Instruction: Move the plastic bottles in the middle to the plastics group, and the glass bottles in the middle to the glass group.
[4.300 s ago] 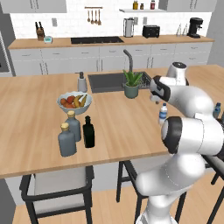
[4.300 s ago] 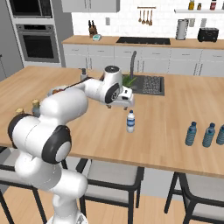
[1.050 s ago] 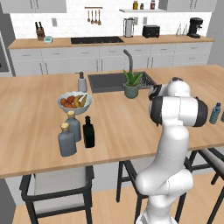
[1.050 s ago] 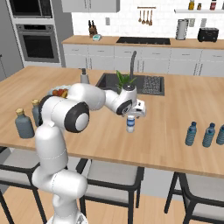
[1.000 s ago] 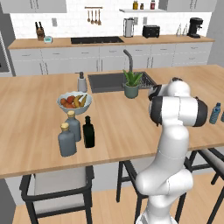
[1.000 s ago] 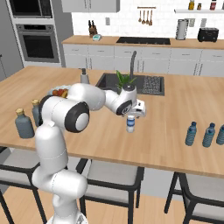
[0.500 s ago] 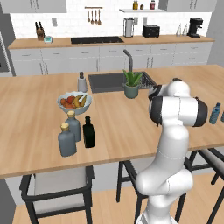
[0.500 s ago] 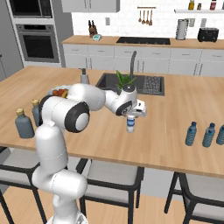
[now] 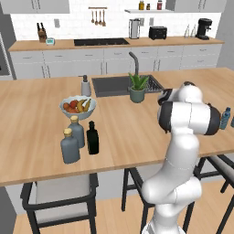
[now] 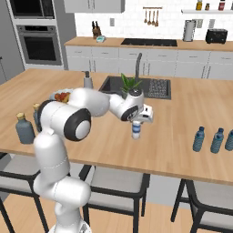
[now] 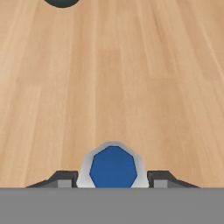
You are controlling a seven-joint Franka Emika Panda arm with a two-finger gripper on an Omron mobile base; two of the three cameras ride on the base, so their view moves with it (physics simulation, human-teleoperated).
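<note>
The long wooden island counter (image 10: 191, 150) carries everything. On its left part stand 2 grey-blue smoky glass bottles with tan stoppers (image 9: 70, 146) with the opaque black squarish glass bottle (image 9: 93, 138) just beside them. Mid-counter, the two-finger gripper (image 10: 137, 123) sits over the small white, blue-labelled plastic water bottle (image 10: 136, 130), its fingers (image 11: 65, 178) flanking the blue cap; whether they clamp it I cannot tell.

wooden island counter (image 9: 36, 119) bearing bottles, fruit bowl (image 9: 77, 107).
</note>
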